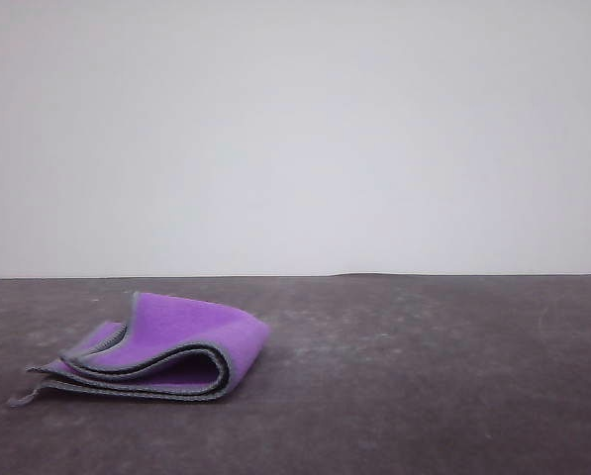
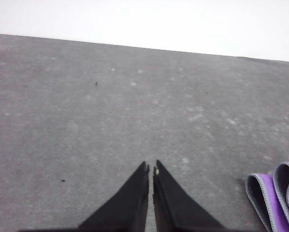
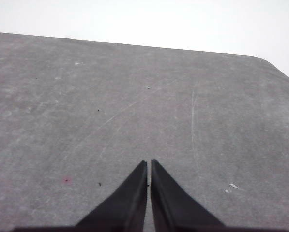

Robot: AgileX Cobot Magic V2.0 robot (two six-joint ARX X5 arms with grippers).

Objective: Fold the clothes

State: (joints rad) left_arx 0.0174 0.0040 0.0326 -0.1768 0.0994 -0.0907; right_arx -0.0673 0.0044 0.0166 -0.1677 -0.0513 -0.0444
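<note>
Clothes (image 1: 176,341) lie folded in loose layers, purple face outward with grey edging, on the left part of the dark table (image 1: 424,376). Left gripper (image 2: 151,169) hovers beside them with fingertips together, holding nothing; right gripper (image 3: 148,163) likewise closed over bare tabletop

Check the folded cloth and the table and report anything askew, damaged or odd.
The cloth is folded but loosely: its layers bulge open at the fold rather than lying flat, and one corner pokes out at the lower left. The table shows only faint scuffs. Nothing looks damaged or spilled.
</note>
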